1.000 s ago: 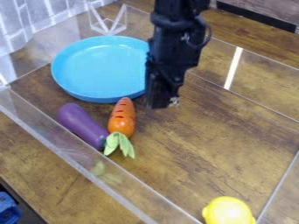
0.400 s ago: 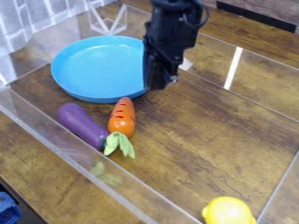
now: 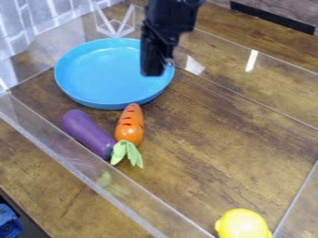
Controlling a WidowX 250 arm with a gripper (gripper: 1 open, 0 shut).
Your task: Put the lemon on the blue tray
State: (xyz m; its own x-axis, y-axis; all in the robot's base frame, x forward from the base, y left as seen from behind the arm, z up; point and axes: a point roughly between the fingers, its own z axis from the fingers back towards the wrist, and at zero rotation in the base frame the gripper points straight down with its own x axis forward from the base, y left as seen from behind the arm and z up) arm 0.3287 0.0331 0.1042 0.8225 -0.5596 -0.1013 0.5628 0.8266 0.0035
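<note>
pincer: the gripper [image 3: 154, 67] hangs tip-down over the right part of the tray, its jaws pressed together with nothing between them; whether the tips touch the tray floor cannot be told from this view.
arm: dark, coming down from the top edge of the view, hiding part of the tray's far rim.
tray: the blue tray [image 3: 93, 74] sits on the wooden table [image 3: 224, 139] at upper left; its floor is bare apart from the gripper above it.
lemon: the lemon [image 3: 243, 225] lies at the bottom edge, right of centre, well apart from the tray and from the gripper, partly cut off by the frame.
carrot: the carrot [image 3: 129, 125] lies just below the tray's near rim, orange end toward the tray, green leaves pointing down the view.
eggplant: the purple eggplant [image 3: 87, 132] lies just left of the carrot, slanted, close beside it.
walls: clear plastic walls [image 3: 87, 177] ring the table.
change: a second ago the gripper stood off the tray's right rim, above the carrot; since then it has moved up and to the left in the view and is now over the tray. lemon, carrot, eggplant and tray have stayed put.
</note>
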